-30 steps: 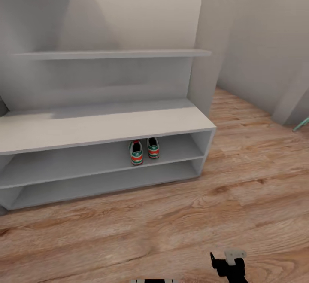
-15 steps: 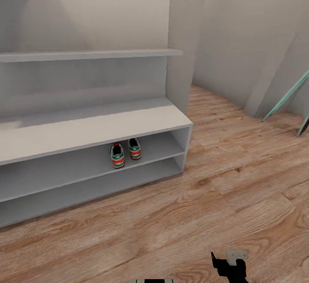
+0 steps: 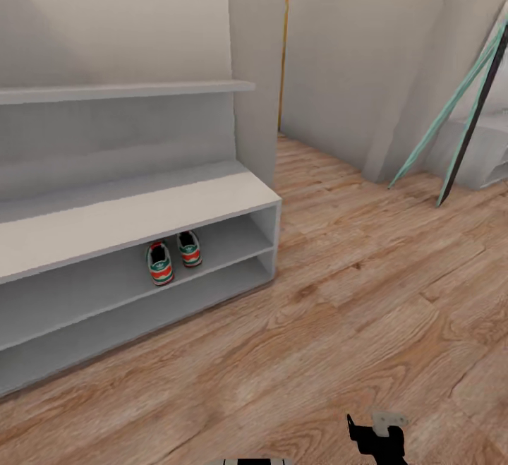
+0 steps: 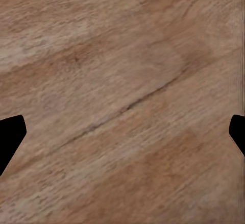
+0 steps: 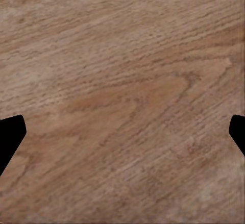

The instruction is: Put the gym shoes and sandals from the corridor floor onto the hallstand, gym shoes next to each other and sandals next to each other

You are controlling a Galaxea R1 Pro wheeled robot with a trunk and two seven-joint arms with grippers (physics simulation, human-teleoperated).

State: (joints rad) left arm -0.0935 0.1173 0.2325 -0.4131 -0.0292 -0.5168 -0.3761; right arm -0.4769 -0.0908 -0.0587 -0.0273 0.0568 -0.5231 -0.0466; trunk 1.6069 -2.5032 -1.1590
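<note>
Where the pale grey hallstand runs along the left wall, its flat bench top and two open shelves look smooth and matte; the two gym shoes, cream with green stripes and orange heels, sit side by side on the upper shoe shelf. Rightward, light brown wood-grain planks of the corridor floor stretch to plain walls, where thin teal and dark poles lean. Both wrist views show the left tool and right tool with fingertips spread wide over bare planks, holding nothing. Compared with a second ago, the whole view has swung rightward.
</note>
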